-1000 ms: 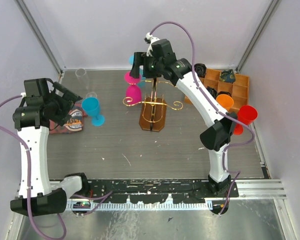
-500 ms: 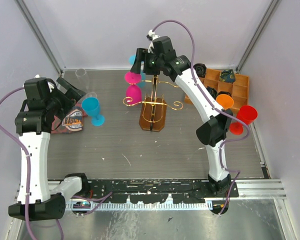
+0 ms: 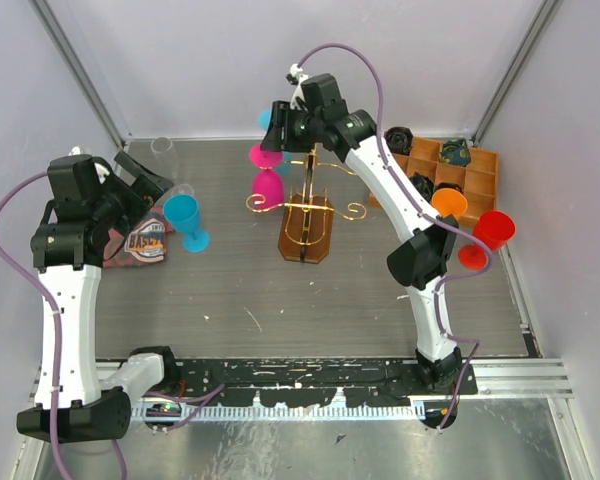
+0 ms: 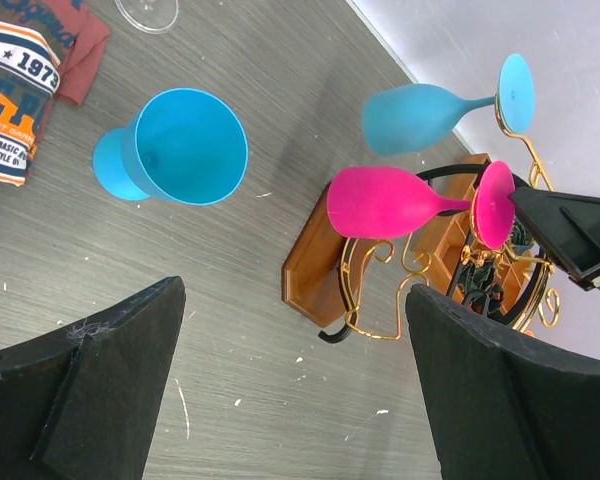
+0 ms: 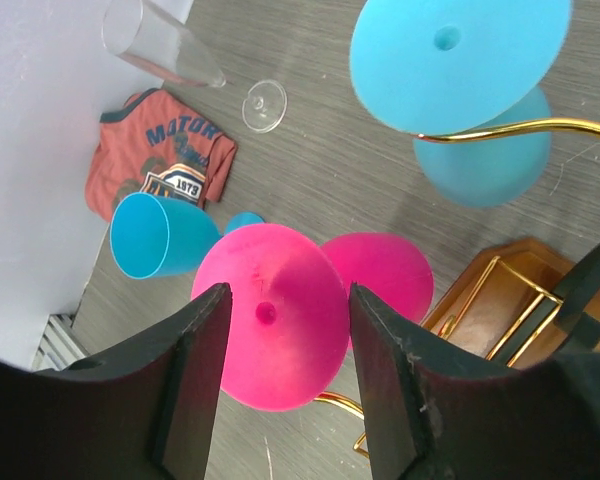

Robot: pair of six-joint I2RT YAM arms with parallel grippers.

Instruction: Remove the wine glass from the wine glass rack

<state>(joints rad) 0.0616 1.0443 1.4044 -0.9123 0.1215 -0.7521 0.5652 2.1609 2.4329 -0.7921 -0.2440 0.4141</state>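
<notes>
My left claw (image 4: 295, 300) stands fully spread and holds nothing, parked at the 9 o'clock side of the table (image 3: 230, 290), near a blue glass (image 4: 185, 145) standing upright there; it should stay out of this step. The wine glass (image 4: 385, 203) hangs on the 10 o'clock side of the wine glass rack (image 3: 306, 228), foot up and bowl down, caught in a gold arm; a second blue glass (image 4: 415, 118) hangs just beyond it toward 12 o'clock. My right claw (image 5: 288, 295) is over the pink foot, one finger at 9 o'clock of the disc and one at 3 o'clock. I cannot tell whether the fingers press on it yet. Procedure, as I judge it: centre the foot between the fingers, grip firmly but not hard, then draw the glass outward along the arm toward its open end rather than lifting straight up, because the wire probably traps the stem. Keep the path away from the hung blue glass and keep the wrist level so the bowl does not swing. The glass is opaque magenta, probably plastic, with a rounded bowl, a short stem and a round foot dimpled at centre.
</notes>
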